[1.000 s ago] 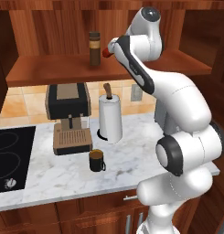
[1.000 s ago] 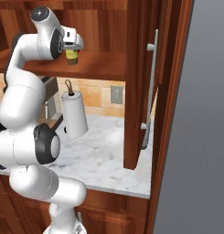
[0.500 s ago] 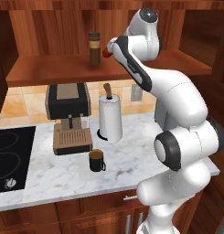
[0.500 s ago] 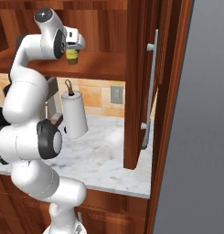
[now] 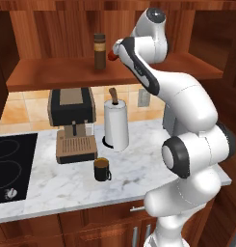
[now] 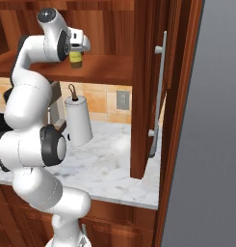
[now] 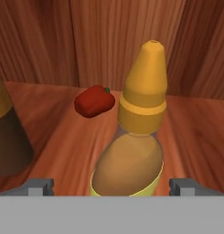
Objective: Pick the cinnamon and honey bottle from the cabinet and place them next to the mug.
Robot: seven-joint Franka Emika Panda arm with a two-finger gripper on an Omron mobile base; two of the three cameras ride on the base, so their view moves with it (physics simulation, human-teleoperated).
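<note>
Claw: your gripper [image 7: 111, 186] is spread wide, gripping nothing.
Honey bottle: the honey bottle [image 7: 131, 146] stands upright, dead ahead between your fingertips [image 7: 40, 186], on the cabinet [image 5: 57, 72] shelf.
Axis: vertical; you close across its belly.
Cinnamon: the cinnamon [image 5: 99, 51] waits alongside.

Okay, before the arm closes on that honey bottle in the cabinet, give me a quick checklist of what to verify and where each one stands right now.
1. Gripper open wide enough: ok, its fingertips stand apart, one on each side of the bottle.
2. Small amber honey bottle with the yellow pointed cap centred between the tips: ok.
3. Bottle upright on the reddish-brown wooden cabinet shelf: ok.
4. Small red lump clear of the closing path: ok, it lies behind the bottle.
5. Tall dark brown cinnamon jar clear of the gripper: ok, it stands off to one side.
6. Free counter beside the small dark mug: ok, bare marble lies around it.
</note>
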